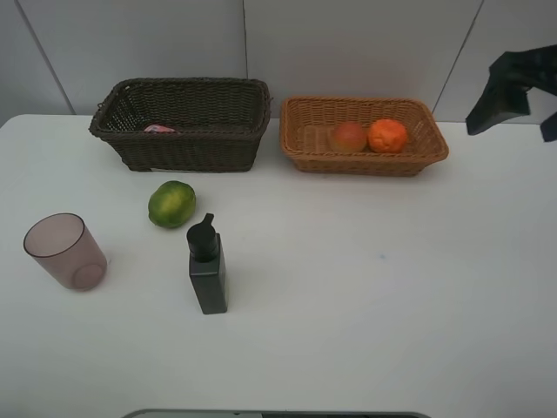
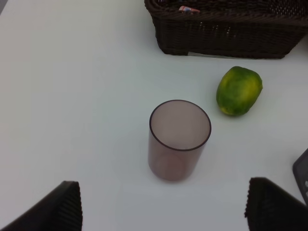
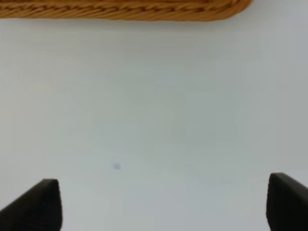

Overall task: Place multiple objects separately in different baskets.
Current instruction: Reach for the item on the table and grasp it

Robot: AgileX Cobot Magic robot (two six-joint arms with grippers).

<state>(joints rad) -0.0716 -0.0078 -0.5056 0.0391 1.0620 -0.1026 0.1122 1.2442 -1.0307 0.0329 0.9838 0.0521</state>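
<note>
**Figure. Sorting partly done, shown from the high camera and both wrist cameras.** The dark brown basket [image 1: 191, 150] holds the pink squeeze bottle [image 1: 160, 129], of which only a sliver shows above the rim. The light tan basket [image 1: 365, 162] beside it holds the peach-like fruit [image 1: 349, 137] and the orange [image 1: 387, 136], which touch each other. From this I judge that fruit goes to the tan basket and containers go to the dark one.

Three things are not yet sorted and stand on the tabletop [image 1: 374, 287]:
- the green fruit [image 1: 171, 204], near the dark basket's front wall
- the black pump bottle [image 1: 207, 270], upright
- the mauve cup [image 1: 65, 251], upright with its mouth up

My left pincer [image 2: 166, 208] is released and empty, its fingers spread wide. The cup stands just ahead of it, centred between the finger lines and clear of both. The green fruit lies farther on and off to one side. I judge the cup to be the next pick. It looks light, so a careless closing could tip it.

My right pincer [image 3: 163, 202] is also released and empty. It hangs over bare tabletop with only the tan basket's rim ahead of it. The right arm [image 1: 509, 87] shows raised at the far edge of the high view.
</note>
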